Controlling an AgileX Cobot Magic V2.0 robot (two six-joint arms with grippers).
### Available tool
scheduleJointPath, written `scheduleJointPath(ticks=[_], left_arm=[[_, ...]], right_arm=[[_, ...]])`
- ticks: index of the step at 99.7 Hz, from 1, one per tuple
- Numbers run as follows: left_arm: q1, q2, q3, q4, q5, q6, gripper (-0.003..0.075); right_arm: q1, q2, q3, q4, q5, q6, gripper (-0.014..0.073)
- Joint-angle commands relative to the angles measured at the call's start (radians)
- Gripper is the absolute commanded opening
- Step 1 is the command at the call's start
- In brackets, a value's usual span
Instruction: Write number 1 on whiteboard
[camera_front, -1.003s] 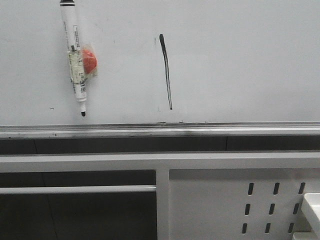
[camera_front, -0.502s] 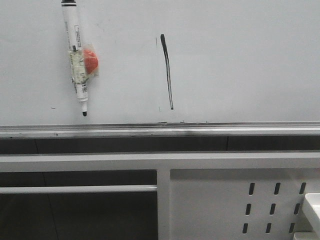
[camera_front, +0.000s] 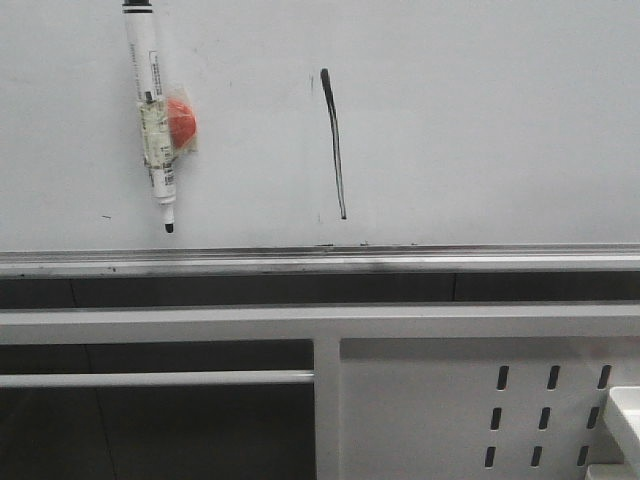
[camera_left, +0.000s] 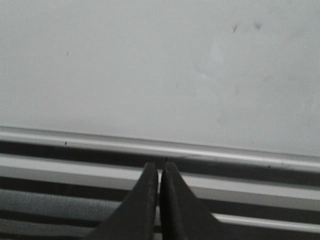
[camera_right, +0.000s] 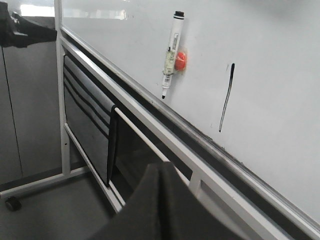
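The whiteboard (camera_front: 480, 130) fills the upper front view, with a silver rail along its lower edge. The number 1 (camera_front: 335, 145) is a thin slanted black stroke near the board's middle; it also shows in the right wrist view (camera_right: 226, 97). A white marker pen (camera_front: 152, 115) with an orange-red magnet (camera_front: 181, 118) hangs on the board left of the stroke, tip down. My left gripper (camera_left: 159, 167) is shut and empty, below the board's rail. My right gripper (camera_right: 161, 167) is shut and empty, away from the board. Neither gripper shows in the front view.
Below the board runs a white metal frame (camera_front: 320, 322) with a panel of oval slots (camera_front: 545, 415) at the lower right. A white object's corner (camera_front: 625, 410) sits at the right edge. The stand's leg and caster (camera_right: 12, 202) rest on the grey floor.
The front view has shifted very slightly; the marker pen and the stroke stay in place on the board.
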Motion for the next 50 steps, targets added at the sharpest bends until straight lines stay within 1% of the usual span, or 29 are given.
scheduleJointPath(ticks=[1, 15, 30, 50], left_arm=[[-0.007, -0.022, 0.033, -0.020, -0.076, -0.010, -0.0020], [-0.043, -0.022, 0.033, 0.002, -0.023, -0.010, -0.0020], [-0.087, -0.022, 0.034, 0.021, 0.066, -0.010, -0.0020], [-0.084, -0.022, 0.034, 0.021, 0.060, 0.054, -0.0020]], right_arm=[[-0.006, 0.008, -0.027, 0.000, -0.075, -0.002, -0.0069], [-0.006, 0.008, -0.027, 0.000, -0.075, -0.002, -0.0069], [-0.006, 0.008, -0.027, 0.000, -0.075, -0.002, -0.0069], [-0.006, 0.008, -0.027, 0.000, -0.075, -0.002, -0.0069]])
